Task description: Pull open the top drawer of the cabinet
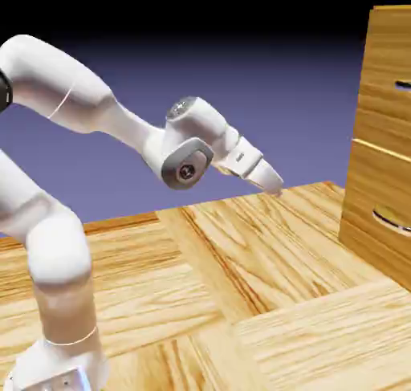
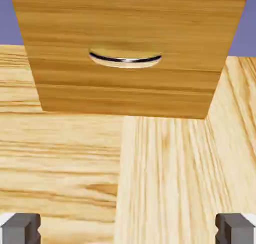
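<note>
1. While the Panda gripper (image 1: 270, 183) hangs well apart from the cabinet (image 1: 375, 185), its jaws stand wide, nothing between.
2. Top drawer (image 1: 387, 84): upper right, exterior view, above the curved-handled lower drawer (image 1: 369, 173).

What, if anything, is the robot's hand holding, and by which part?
Nothing is held: the hand is open, its fingertips wide apart with only floor showing between them.
</note>
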